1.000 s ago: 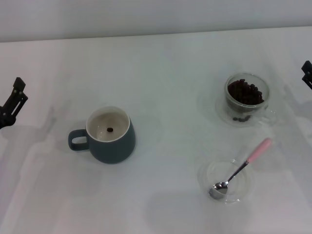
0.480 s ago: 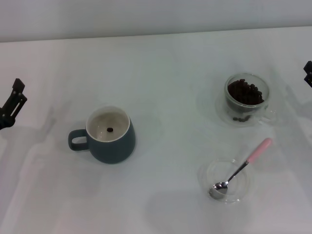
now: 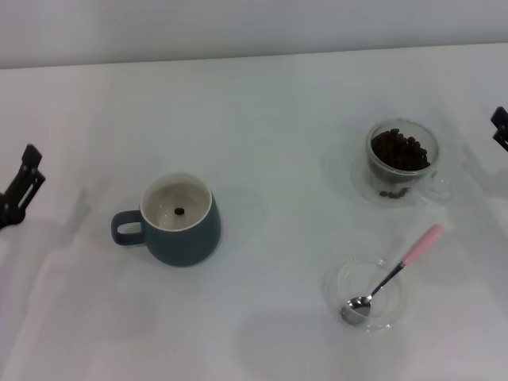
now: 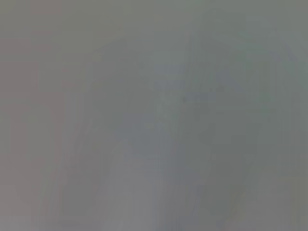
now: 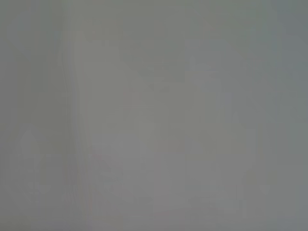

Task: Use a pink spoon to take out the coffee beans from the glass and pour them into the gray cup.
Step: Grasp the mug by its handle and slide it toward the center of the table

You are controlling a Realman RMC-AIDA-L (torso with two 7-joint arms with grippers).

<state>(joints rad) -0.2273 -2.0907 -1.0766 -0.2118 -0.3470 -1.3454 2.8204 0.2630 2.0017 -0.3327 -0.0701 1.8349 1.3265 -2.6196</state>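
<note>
The pink spoon lies with its bowl in a shallow clear dish on the white surface, near the glass of coffee beans. The gray cup holds one bean. Left claw and right claw sit at the edges, both empty; whether open or closed, can't tell.

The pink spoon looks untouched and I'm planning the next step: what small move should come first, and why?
Probably bring the right gripper toward the pink spoon: it lies with its bowl in the glass dish, handle nearest that side, and neither gripper holds anything.
</note>
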